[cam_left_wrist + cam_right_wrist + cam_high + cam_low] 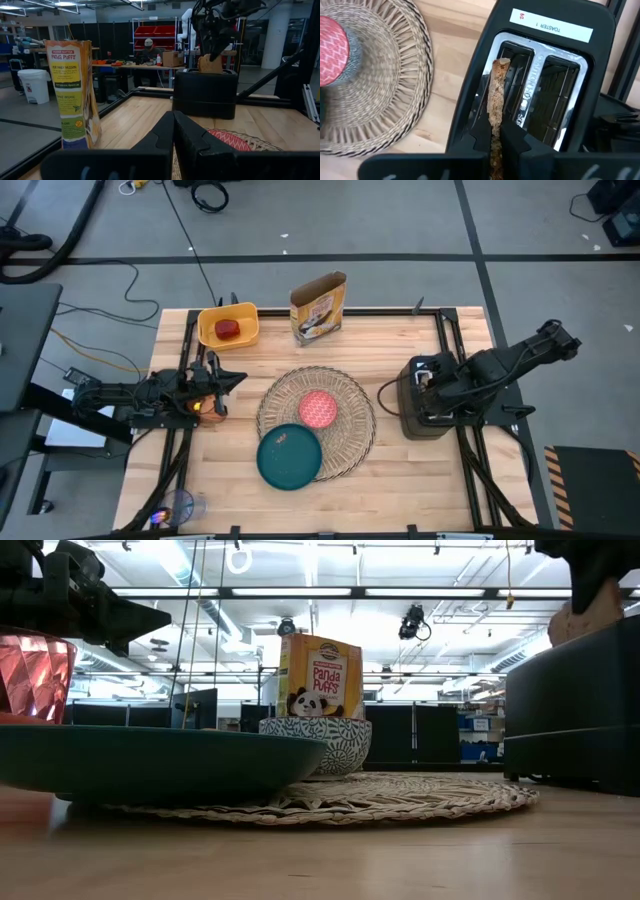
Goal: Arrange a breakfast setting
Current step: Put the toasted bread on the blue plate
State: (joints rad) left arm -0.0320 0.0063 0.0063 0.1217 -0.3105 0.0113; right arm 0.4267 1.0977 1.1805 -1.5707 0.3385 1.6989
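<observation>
the step in hand looks like fetching the toast: the right tool [496, 137] hangs over the black toaster [540, 75] at the right side of the desk [420, 480], its fingers clamped on a slice of toast [496, 100] that stands upright in one slot, partly raised. the teal plate [290, 457] lies bare on the near-left edge of the woven straw placemat [350, 430] at mid desk, and the red bowl [318, 408] sits on the mat just behind the plate. the left tool [222, 383] waits at the left of the desk, fingers together and holding nothing, with the orange cup [208, 406] just beside it; the apple [230, 329] rests in the yellow bin [247, 313] at the back, near the panda puffs cereal box [318, 307]. next, the slice probably needs lifting straight up clear of the slot, then carrying over to the plate.
</observation>
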